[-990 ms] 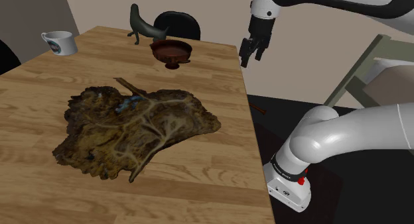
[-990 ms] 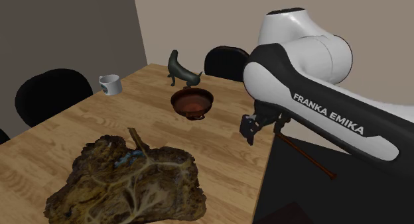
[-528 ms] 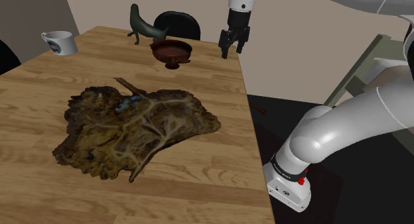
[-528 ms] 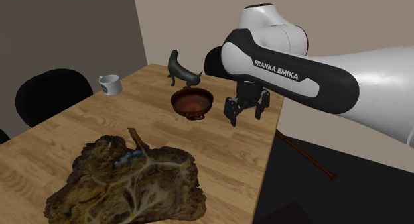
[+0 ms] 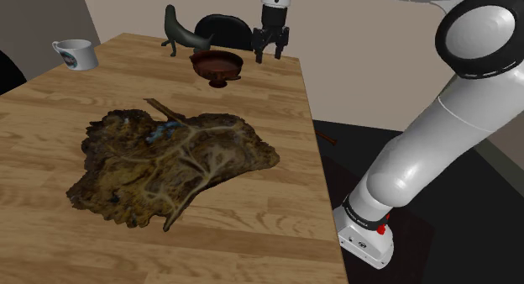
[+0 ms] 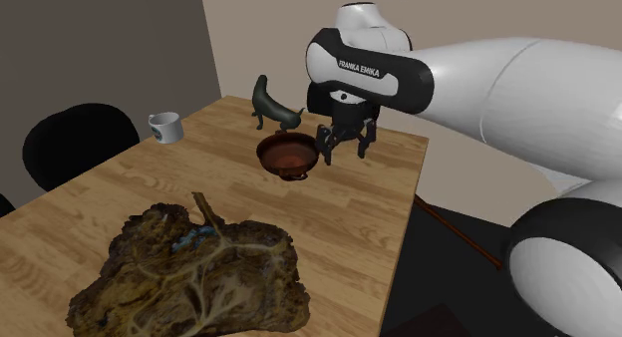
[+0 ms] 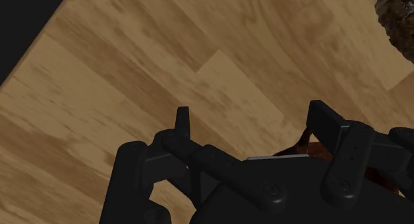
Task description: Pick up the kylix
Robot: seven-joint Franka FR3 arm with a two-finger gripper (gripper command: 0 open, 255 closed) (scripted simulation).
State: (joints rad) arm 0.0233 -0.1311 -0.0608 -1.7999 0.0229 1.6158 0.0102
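Observation:
The kylix (image 5: pixel 217 66) (image 6: pixel 289 153) is a shallow reddish-brown bowl on a short foot, standing near the far end of the wooden table (image 5: pixel 277 198). My black gripper (image 5: pixel 267 54) (image 6: pixel 341 151) hangs just beside its rim, on the shoulder view's right, slightly above the table top. Its fingers stand apart with nothing between them. In the wrist view the gripper (image 7: pixel 252 123) looks down on bare wood, and a sliver of the kylix (image 7: pixel 304 144) peeks out by one finger.
A dark animal figurine (image 5: pixel 180 34) (image 6: pixel 271 106) stands behind the kylix. A white mug (image 5: pixel 74 54) (image 6: pixel 165 127) sits at the far corner. A large brown leaf-like slab (image 5: pixel 168 160) (image 6: pixel 189 275) covers the table's middle. Black chairs (image 5: pixel 225 28) (image 6: pixel 75 141) flank the table.
The gripper has swung to the shoulder view's left, from beyond the table's edge to just beside the kylix. It stayed open. Nothing on the table moved.

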